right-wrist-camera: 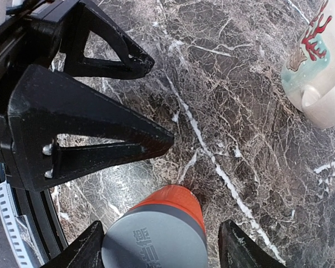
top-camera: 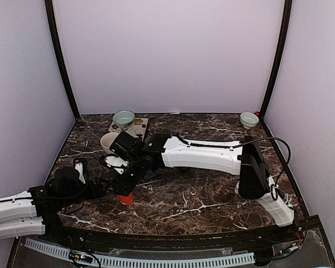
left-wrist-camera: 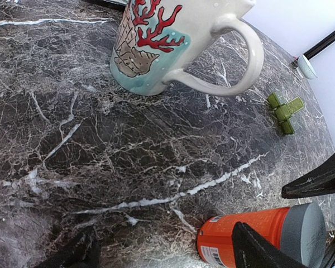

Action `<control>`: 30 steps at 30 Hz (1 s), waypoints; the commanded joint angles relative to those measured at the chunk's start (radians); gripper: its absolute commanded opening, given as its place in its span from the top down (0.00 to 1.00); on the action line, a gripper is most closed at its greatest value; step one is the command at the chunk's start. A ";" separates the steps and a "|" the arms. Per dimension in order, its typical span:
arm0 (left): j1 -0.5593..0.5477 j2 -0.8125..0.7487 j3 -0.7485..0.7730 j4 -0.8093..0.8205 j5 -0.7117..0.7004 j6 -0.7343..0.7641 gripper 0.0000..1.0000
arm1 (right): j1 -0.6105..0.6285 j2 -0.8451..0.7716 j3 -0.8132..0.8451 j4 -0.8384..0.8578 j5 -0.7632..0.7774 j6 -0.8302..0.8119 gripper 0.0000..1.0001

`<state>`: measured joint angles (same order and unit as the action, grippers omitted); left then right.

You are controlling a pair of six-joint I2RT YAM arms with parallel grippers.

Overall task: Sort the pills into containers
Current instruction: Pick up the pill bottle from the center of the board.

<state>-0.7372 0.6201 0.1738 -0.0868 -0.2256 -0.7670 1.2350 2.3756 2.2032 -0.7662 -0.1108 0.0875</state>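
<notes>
Bottle [right-wrist-camera: 173, 201], orange with a grey cap, stands upright on the table [top-camera: 212, 195]; all other places are given from it. The right gripper [right-wrist-camera: 163, 241] hangs directly over the bottle, with one finger on each side of the cap. A gap shows between the cap and one finger, so the jaws are apart and do not grasp it. The left gripper [right-wrist-camera: 162, 100] is just beside the bottle, on the robot's left of it and low over the table. Its fingers are spread and nothing is between them. A mug [left-wrist-camera: 156, 44] with a red coral picture stands beyond the bottle, apart from it. A bowl [top-camera: 123, 118] stands further behind the bottle, on a tile [top-camera: 138, 125]. A second bowl [top-camera: 249, 119] is well apart from the bottle, at the far right. A small green piece [left-wrist-camera: 285, 111] lies away from the bottle, in the direction of the second bowl.
</notes>
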 commanded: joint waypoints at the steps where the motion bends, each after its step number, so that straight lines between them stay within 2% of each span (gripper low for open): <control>1: 0.008 -0.008 -0.014 -0.020 -0.007 0.003 0.16 | -0.003 0.029 0.039 -0.013 -0.011 0.004 0.32; 5: 0.008 -0.011 -0.015 -0.020 -0.008 0.003 0.16 | -0.005 0.030 0.044 -0.015 -0.013 0.005 0.36; 11: 0.007 -0.011 -0.016 -0.019 -0.008 0.003 0.16 | -0.008 0.031 0.049 -0.019 -0.024 0.008 0.55; 13: 0.008 -0.011 -0.014 -0.020 -0.008 0.005 0.16 | -0.008 0.028 0.048 -0.021 -0.028 0.007 0.62; 17: 0.007 -0.018 -0.003 -0.029 0.002 0.019 0.16 | -0.012 -0.001 0.024 -0.005 -0.049 0.012 0.85; 20: 0.007 -0.034 0.012 -0.009 0.045 0.048 0.15 | -0.027 -0.065 -0.075 0.079 -0.079 0.038 0.99; 30: 0.008 -0.017 0.108 0.113 0.221 0.151 0.08 | -0.107 -0.395 -0.517 0.414 -0.163 0.163 1.00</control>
<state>-0.7368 0.5896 0.2192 -0.0608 -0.1097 -0.6800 1.1660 2.1403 1.8091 -0.5613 -0.2195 0.1783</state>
